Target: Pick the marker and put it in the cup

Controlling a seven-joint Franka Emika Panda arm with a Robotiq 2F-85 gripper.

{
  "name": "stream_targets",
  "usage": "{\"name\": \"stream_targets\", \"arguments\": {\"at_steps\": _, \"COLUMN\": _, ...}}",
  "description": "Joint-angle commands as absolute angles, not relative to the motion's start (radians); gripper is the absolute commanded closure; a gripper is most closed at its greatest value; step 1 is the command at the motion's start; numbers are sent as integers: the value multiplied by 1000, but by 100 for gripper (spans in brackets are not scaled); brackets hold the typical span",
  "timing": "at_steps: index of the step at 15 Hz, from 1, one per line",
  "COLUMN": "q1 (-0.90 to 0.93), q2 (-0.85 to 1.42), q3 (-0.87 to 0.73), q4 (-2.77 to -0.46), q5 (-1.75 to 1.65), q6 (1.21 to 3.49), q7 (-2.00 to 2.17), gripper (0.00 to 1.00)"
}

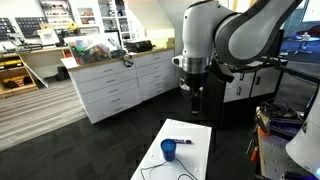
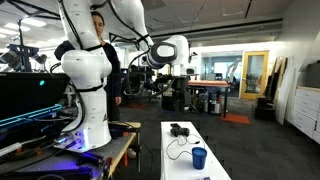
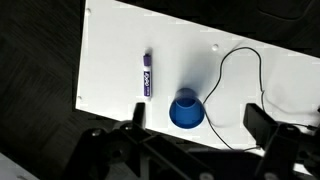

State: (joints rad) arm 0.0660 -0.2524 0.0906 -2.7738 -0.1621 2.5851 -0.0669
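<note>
The marker (image 3: 148, 75), a short white pen with a purple label, lies flat on the white table (image 3: 120, 40) near its left side in the wrist view. Just beside it, to the right and lower in that view, the blue cup (image 3: 186, 110) stands upright with its mouth showing. In an exterior view the marker (image 1: 188, 141) lies a little beyond the cup (image 1: 169, 150). My gripper (image 3: 198, 120) hangs high above the table, open, with the cup between its two dark fingers (image 3: 137, 114) in the view and nothing held. The cup (image 2: 199, 157) also shows on the table (image 2: 178, 160).
A thin black cable (image 3: 240, 60) loops across the table right of the cup and runs under my right finger. Dark floor surrounds the narrow table. White drawer cabinets (image 1: 120, 85) stand behind. A second white robot arm (image 2: 85, 70) and a person (image 2: 100, 40) are nearby.
</note>
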Motion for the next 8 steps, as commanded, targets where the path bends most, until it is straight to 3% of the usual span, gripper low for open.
{"name": "stream_targets", "arguments": {"at_steps": 1, "q1": 68, "q2": -253, "q3": 89, "q4": -2773, "q5": -162, "q6": 2582, "q7": -67, "gripper": 0}}
{"name": "stream_targets", "arguments": {"at_steps": 8, "q1": 56, "q2": -235, "q3": 89, "q4": -2773, "q5": -178, "q6": 2598, "q7": -55, "gripper": 0}}
